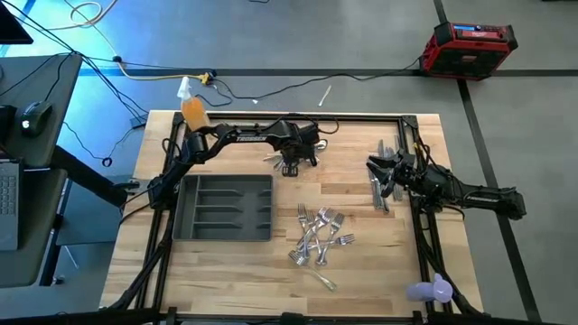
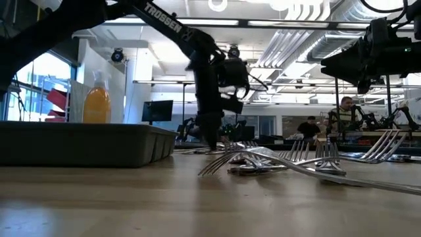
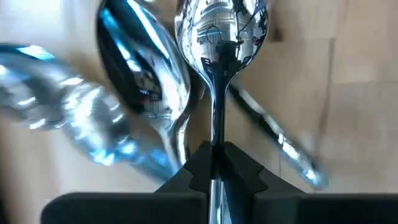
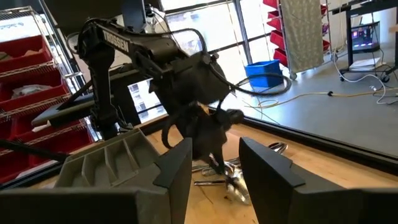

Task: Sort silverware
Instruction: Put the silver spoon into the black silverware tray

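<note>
Wooden table (image 1: 379, 262): left tool (image 3: 214, 163) on spoon (image 3: 219, 37) (handle pinched).

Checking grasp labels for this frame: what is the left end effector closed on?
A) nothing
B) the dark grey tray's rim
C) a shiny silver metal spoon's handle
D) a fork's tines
C: the left wrist view shows the left end effector shut on the shiny silver metal spoon by its thin handle.
</note>
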Tool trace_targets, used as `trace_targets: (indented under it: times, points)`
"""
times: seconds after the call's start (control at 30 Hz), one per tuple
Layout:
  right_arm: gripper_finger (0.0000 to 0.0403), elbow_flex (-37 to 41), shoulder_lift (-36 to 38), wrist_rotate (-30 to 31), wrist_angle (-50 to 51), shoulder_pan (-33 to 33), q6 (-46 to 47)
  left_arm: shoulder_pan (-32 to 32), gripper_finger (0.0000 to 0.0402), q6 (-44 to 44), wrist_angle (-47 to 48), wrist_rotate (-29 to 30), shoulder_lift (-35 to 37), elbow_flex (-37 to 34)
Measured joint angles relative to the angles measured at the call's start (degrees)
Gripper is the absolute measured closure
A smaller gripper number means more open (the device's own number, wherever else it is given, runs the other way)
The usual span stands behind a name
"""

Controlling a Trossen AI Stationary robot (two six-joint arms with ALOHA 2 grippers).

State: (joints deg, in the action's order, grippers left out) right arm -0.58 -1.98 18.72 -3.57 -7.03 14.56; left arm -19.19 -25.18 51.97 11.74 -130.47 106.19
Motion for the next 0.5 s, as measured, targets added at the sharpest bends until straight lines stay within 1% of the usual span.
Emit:
trace_targets:
  times: [0.1, 0.23, 0.33, 0.4, 0.5]
  points:
    - [0.0282, 0.0, 0.0, 0.0, 0.0, 0.0, 0.0, 1.3, 0.0399, 0.1, 3.9, 3.7, 2.6, 3.3]
    - [0.0282, 0.0, 0.0, 0.1, 0.0, 0.0, 0.0, 2.8, 0.04, 2.1, 9.8, 4.1, 6.6, 3.9]
    - [0.0282, 0.0, 0.0, 0.1, 0.0, 0.0, 0.0, 4.0, 0.04, 4.1, 18.9, 2.1, 10.5, 3.9]
    - [0.0282, 0.0, 0.0, 0.1, 0.0, 0.0, 0.0, 4.7, 0.0401, 6.4, 26.1, -0.4, 12.8, 3.7]
    - [0.0282, 0.0, 0.0, 0.1, 0.0, 0.0, 0.0, 6.0, 0.0401, 9.7, 35.9, -5.3, 15.3, 1.3]
